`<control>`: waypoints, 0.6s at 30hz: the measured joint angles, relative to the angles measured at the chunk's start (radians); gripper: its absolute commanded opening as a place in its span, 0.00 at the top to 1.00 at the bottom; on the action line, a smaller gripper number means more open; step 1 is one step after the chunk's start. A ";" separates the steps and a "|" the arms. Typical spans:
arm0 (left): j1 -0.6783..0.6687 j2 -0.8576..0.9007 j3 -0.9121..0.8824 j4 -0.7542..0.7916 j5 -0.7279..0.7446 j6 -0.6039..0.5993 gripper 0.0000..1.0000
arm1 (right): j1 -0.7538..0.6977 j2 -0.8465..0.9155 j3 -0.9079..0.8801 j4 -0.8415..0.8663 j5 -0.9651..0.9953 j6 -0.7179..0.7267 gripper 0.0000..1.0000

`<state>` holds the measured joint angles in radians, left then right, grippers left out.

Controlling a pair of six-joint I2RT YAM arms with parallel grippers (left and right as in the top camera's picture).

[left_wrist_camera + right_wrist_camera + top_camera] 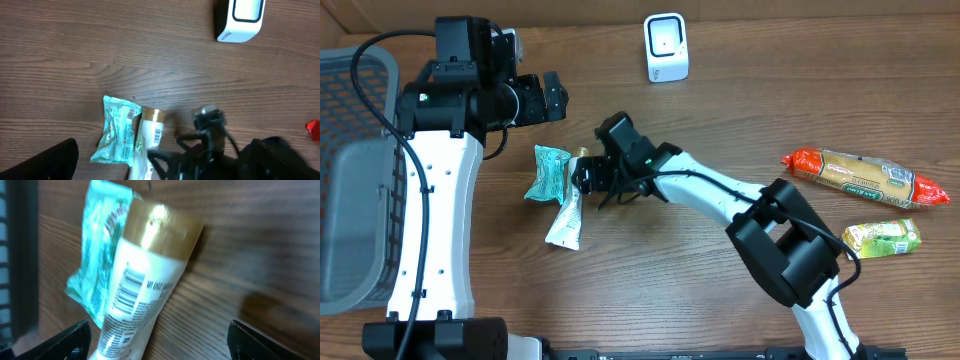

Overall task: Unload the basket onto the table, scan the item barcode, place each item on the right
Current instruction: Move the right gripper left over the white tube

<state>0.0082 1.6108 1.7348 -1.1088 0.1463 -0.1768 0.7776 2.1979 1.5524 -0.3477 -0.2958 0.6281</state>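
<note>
Wooden table [720, 120]: white scanner [666, 47], teal packet [546, 173] touching gold-capped tube [567, 215], red-ended pack [865, 176], green packet [882, 238].

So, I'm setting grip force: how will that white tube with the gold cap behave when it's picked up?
The tube flattens toward its tail, so it's probably soft and dents when squeezed. Its round gold cap may let it roll. Its glossy skin could slip.

Tube [135, 295] lower end cut off in wrist views; print blurred. Basket [345, 110] cropped left.
</note>
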 measured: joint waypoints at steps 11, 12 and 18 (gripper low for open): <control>0.117 0.000 0.077 -0.090 0.000 0.020 0.00 | 0.012 0.011 0.000 0.011 0.039 -0.056 0.14; 0.132 0.000 0.097 -0.104 0.000 0.023 0.00 | 0.014 0.011 0.000 0.014 0.042 -0.068 0.14; 0.191 0.000 0.142 -0.139 -0.001 0.030 0.00 | 0.047 0.011 0.000 0.017 0.097 -0.118 0.14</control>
<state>0.1993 1.6108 1.8763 -1.2476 0.1455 -0.1467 0.8242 2.2089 1.5528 -0.3309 -0.1986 0.5102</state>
